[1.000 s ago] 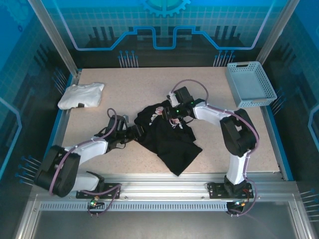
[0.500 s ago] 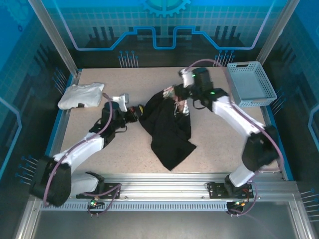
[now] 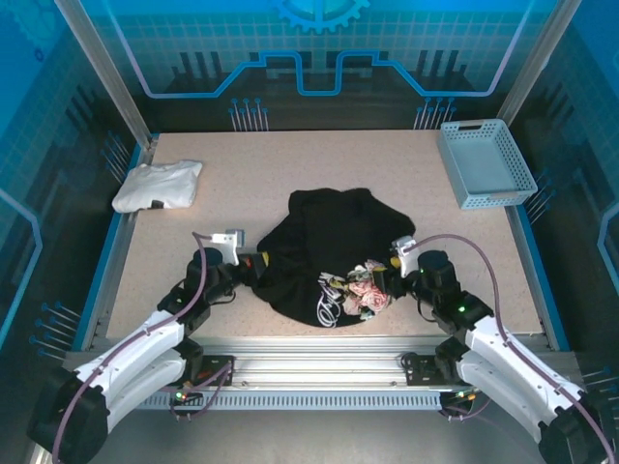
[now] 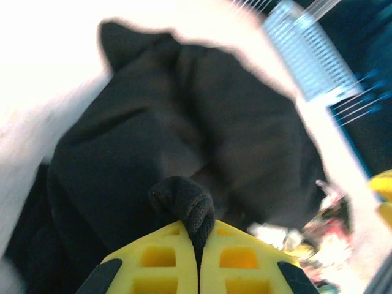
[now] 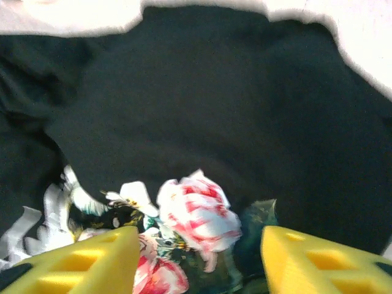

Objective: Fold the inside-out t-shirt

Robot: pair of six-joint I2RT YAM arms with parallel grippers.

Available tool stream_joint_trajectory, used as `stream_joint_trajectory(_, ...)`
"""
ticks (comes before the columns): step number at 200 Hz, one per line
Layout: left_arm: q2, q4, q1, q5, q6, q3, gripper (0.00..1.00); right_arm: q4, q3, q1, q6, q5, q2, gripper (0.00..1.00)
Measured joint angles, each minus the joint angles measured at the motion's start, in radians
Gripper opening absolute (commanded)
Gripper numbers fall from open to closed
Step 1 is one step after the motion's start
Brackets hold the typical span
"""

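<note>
The inside-out t-shirt (image 3: 319,242) lies bunched in a rounded black heap mid-table, its pink-and-white floral print (image 3: 364,290) and white script turned up at the near right edge. My left gripper (image 3: 253,263) sits at the shirt's left edge. In the left wrist view that gripper (image 4: 199,229) is shut, with a thick black fold of the shirt (image 4: 187,205) pinched between its yellow fingers. My right gripper (image 3: 384,283) is at the print. In the right wrist view it (image 5: 199,245) stands open, the floral print (image 5: 199,214) lying loose between the spread fingers (image 5: 82,260).
A small white folded garment (image 3: 157,186) lies at the far left of the table (image 3: 290,159). A light blue basket (image 3: 484,162) stands at the far right corner. The metal rail at the table's near edge (image 3: 309,346) runs just in front of the shirt.
The right arm has drawn back toward the near edge, bringing the shirt's print with it. The left gripper has closed on the cloth; the right gripper has opened and let go.
</note>
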Motion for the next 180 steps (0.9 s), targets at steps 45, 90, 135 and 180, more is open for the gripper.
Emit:
stream_joint_trajectory(45, 0.007, -0.08, 0.0, -0.014, 0.0, 0.0, 0.01, 0.094, 0.157, 0.028, 0.043, 0.001, 0.271, 0.66)
stream_joint_trajectory(90, 0.011, -0.115, 0.0, -0.045, 0.0, 0.0, 0.0, 0.114, 0.507, 0.07, 0.039, -0.035, 0.74, 0.69)
stream_joint_trajectory(135, 0.011, -0.119, 0.0, -0.06, -0.001, 0.001, 0.0, 0.108, 0.799, 0.164, 0.08, -0.043, 1.104, 0.61)
stream_joint_trajectory(180, 0.008, -0.146, 0.0, -0.087, -0.006, 0.016, 0.0, 0.035, 0.843, 0.177, 0.126, 0.004, 1.183, 0.11)
